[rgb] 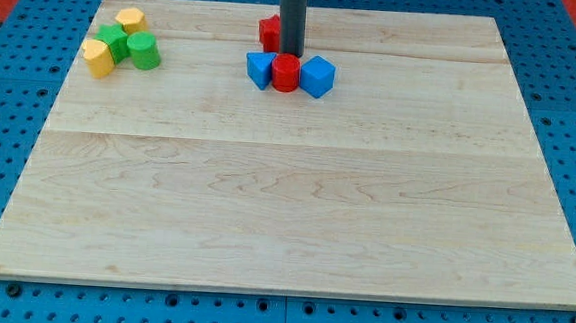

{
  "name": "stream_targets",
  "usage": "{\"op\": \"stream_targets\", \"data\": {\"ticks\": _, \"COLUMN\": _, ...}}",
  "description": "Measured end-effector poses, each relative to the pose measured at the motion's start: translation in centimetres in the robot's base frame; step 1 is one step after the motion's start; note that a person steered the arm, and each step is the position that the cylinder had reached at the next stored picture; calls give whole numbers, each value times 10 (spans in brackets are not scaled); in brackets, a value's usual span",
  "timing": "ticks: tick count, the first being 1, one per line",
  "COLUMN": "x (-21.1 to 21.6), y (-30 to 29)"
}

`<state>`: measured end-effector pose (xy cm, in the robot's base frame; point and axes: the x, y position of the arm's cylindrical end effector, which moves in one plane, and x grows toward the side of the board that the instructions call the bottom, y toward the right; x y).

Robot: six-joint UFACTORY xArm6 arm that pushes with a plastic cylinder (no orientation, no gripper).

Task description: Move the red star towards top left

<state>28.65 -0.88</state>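
A red block [269, 32], likely the red star, sits near the view's top centre, half hidden behind my dark rod. My tip [291, 52] rests just right of it and just above a red cylinder [285, 72]. The red cylinder stands between a blue block [260, 69] on its left and a blue cube [317, 76] on its right, all three touching in a row.
At the view's top left a cluster holds a yellow block [129, 19], a green block [113, 43], a green cylinder [143, 51] and a yellow block [98, 59]. The wooden board [296, 202] lies on a blue pegboard.
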Motion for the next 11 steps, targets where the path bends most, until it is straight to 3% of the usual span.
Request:
{"op": "stream_targets", "data": {"ticks": 3, "x": -36, "y": -8}}
{"op": "stream_targets", "data": {"ticks": 7, "x": -12, "y": -10}}
{"op": "stream_targets", "data": {"ticks": 9, "x": -37, "y": -41}}
{"op": "stream_targets", "data": {"ticks": 11, "x": 4, "y": 16}}
